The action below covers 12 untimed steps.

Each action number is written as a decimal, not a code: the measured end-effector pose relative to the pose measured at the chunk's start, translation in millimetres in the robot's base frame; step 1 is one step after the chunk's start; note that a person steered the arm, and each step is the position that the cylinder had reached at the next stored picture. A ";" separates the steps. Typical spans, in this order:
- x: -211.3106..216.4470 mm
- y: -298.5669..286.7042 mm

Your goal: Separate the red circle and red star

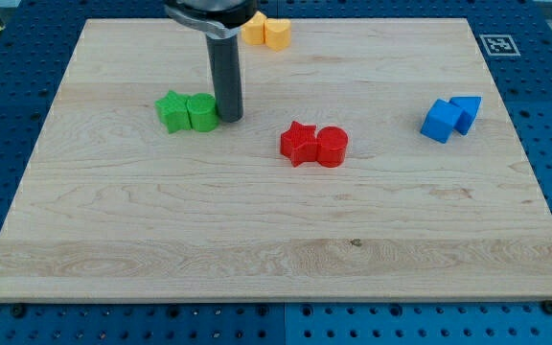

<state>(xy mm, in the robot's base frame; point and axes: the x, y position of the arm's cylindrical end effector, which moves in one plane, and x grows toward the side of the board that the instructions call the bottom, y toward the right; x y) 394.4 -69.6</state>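
Observation:
The red star (298,143) and the red circle (333,147) lie touching each other near the board's middle, the star on the left. My tip (229,118) rests on the board up and to the left of the red star, apart from it. The tip stands right beside the green blocks' right side.
A green star (172,111) and a green rounded block (200,112) sit touching just left of my tip. Two yellow blocks (266,31) lie at the view's top edge of the wooden board (276,240). Two blue blocks (450,118) sit at the right.

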 end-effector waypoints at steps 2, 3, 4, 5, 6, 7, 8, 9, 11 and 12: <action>2.4 -41.4; 2.4 -42.5; 26.0 -7.1; 69.0 23.8; 97.3 61.6; 107.0 99.3; 105.3 117.8; 98.9 118.1; 91.2 112.4; 77.6 112.4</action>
<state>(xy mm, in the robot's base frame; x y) 471.9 42.8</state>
